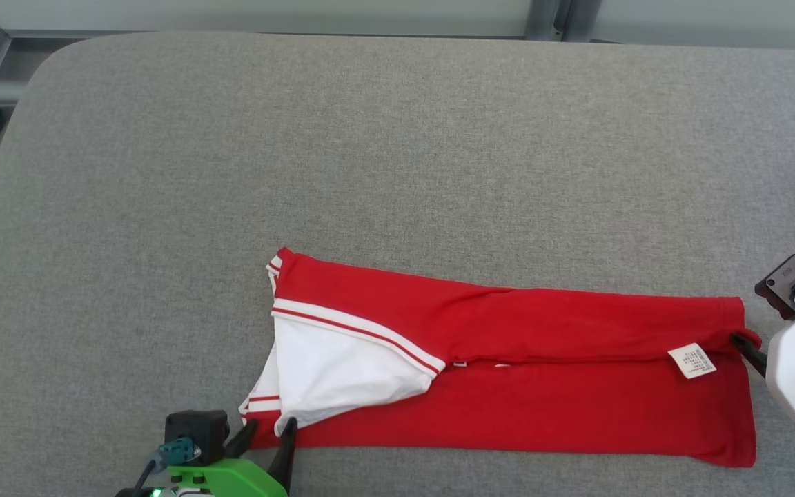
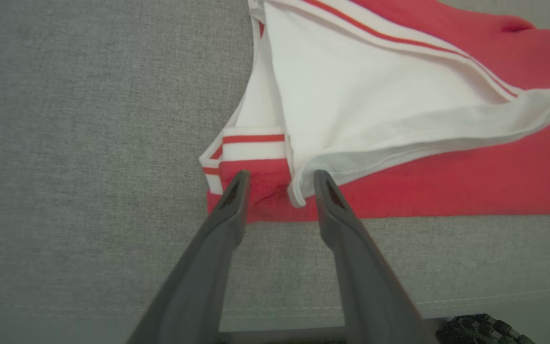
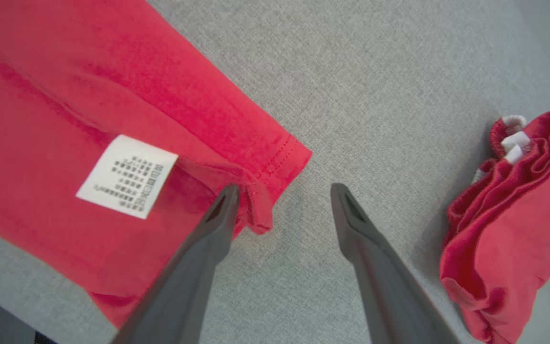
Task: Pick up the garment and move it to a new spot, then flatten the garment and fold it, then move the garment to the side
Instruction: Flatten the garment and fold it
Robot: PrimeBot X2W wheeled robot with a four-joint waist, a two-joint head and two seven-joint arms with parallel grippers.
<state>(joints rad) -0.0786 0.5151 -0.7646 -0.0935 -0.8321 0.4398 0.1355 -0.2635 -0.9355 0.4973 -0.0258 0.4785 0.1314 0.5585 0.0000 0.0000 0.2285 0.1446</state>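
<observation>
The red shirt (image 1: 508, 373) lies folded into a long narrow band on the grey padded table (image 1: 397, 138), near its front edge. Its long axis runs left to right across the head view, dipping slightly toward the right. The end with the white panel (image 1: 342, 373) and its red-and-white striped trim points to the robot's left. The plain hemmed end, with the white care label (image 1: 692, 361) lying on top, points to the robot's right. The left gripper (image 2: 280, 184) sits at the near left corner of the shirt. Its two fingers are parted and not pinching, their tips resting over the red edge with the corner of the white panel between them. The right gripper (image 3: 284, 191) is at the opposite end with its fingers spread wide and holding nothing. One fingertip touches the small turned-up fold at the hem corner, just beside the care label, and the other is over bare table off the shirt's end. A crumpled red garment (image 3: 509, 224) with white trim lies apart from the shirt, further to the right on the table.
</observation>
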